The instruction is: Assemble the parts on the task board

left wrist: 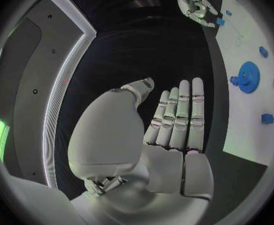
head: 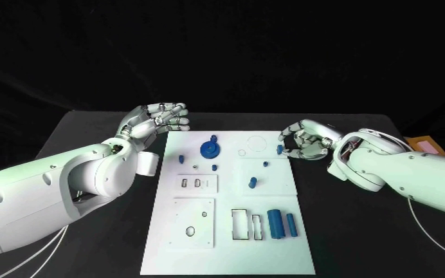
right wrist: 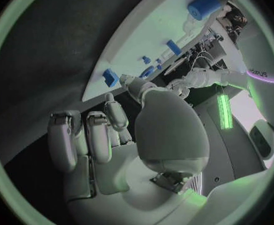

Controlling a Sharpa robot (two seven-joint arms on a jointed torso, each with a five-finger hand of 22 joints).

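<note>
The white task board (head: 227,246) lies in the middle of the black table. A blue gear (head: 210,148) stands near its far end, also seen as the gear (left wrist: 248,77) from the left wrist. A blue peg (head: 252,181) stands mid-board, and two blue cylinders (head: 281,223) lie near the front right. My left hand (head: 157,120) hovers off the board's far left corner, fingers extended (left wrist: 177,120), holding nothing. My right hand (head: 304,139) is at the board's far right edge with fingers curled (right wrist: 106,130). Its fingertips are open beside a small blue piece (head: 279,148) (right wrist: 111,77) (left wrist: 219,21), not yet closed on it.
Small blue pieces (head: 181,158) (head: 265,163) lie on the board's far half. Raised white plates with slots and holes (head: 195,183) (head: 193,223) sit on its left side. An orange-pink object (head: 425,144) lies at the table's right edge.
</note>
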